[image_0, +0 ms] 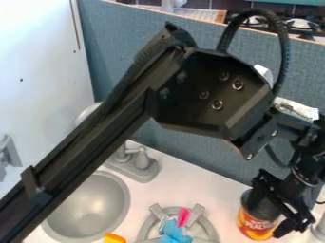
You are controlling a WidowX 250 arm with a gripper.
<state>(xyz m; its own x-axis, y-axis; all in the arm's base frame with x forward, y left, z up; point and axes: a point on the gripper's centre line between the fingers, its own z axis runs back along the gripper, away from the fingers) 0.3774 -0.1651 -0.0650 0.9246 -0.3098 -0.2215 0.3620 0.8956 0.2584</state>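
Observation:
At the lower right, the black gripper (280, 201) hangs right at an orange-and-red can (255, 226) with a dark grey top, overlapping its upper right side. The can stands on the white counter (196, 180) near the blue-grey divider. Left of the can, a blue soft-looking item (173, 232) and a pink piece (183, 217) lie over a grey stove burner (148, 227). An orange object (114, 238) shows at the bottom edge, between burner and sink.
A round grey sink (89, 209) is at lower left, with a grey faucet (134, 166) behind it. The blue-grey divider (190, 147) rises behind the counter. A white panel (38, 71) stands at left. The arm crosses from lower left to right.

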